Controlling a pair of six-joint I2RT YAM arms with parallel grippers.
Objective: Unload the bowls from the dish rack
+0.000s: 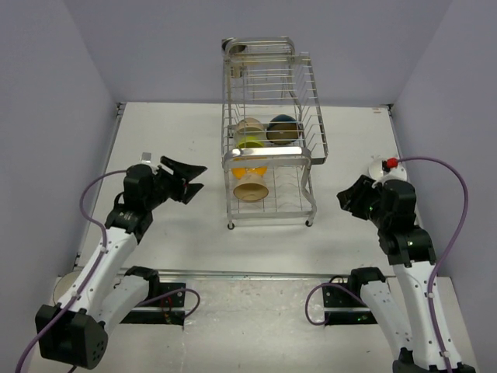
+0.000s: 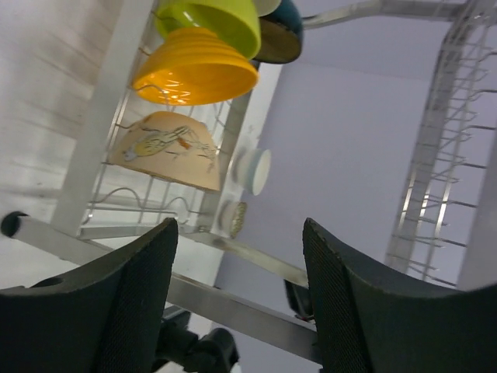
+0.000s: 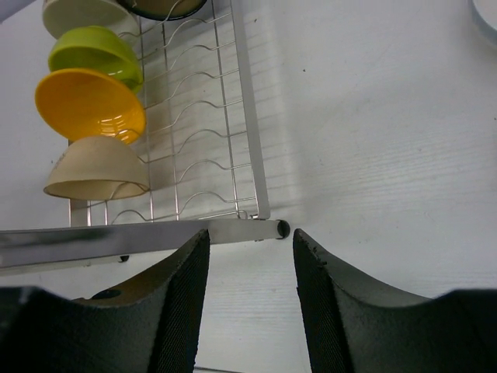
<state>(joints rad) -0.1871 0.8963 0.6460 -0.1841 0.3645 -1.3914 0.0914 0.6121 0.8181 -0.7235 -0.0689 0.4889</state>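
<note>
The chrome wire dish rack stands at the middle back of the table. On its lower tier several bowls stand on edge in a row: a beige patterned bowl in front, then an orange bowl, a green bowl, a cream bowl, and a dark teal bowl to the right. My left gripper is open and empty, left of the rack's front. My right gripper is open and empty, right of the rack's front. The left wrist view shows the beige bowl, orange bowl and green bowl beyond the open gripper.
A white dish sits on the table just behind my right gripper. The rack's flat front bar lies across the right wrist view beyond the open gripper. Purple walls close in the table on three sides.
</note>
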